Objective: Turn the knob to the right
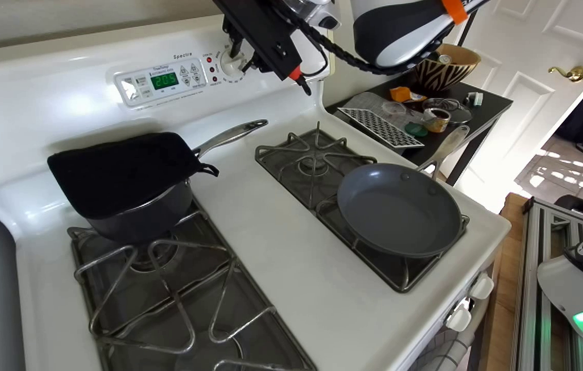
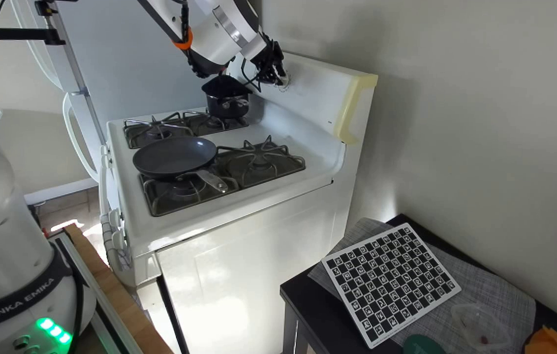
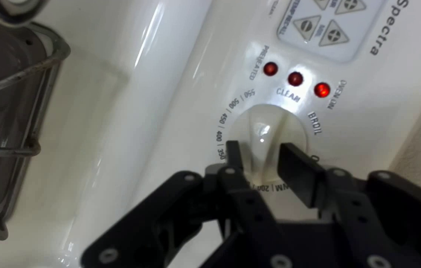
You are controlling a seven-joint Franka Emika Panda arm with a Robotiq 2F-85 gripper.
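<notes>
White and round, the knob (image 3: 265,139) lies near the middle of the wrist view, between the parted fingers (image 3: 298,175) of the gripper (image 3: 260,156); whether they touch, I cannot tell. Its ridge (image 3: 260,150) runs nearly upright between them. The control panel (image 3: 374,123), reaching right, seems to leave room for turning.

The pincer (image 1: 240,60) is at the knob (image 1: 229,66), beside the green display (image 1: 164,80). Black cloth (image 1: 121,170) tops a pot (image 1: 152,216) at the back of the stove (image 1: 271,247); a pan (image 1: 399,211) sits nearer the front. A bowl (image 1: 446,73) rests on the dark surface (image 1: 494,105) alongside.
</notes>
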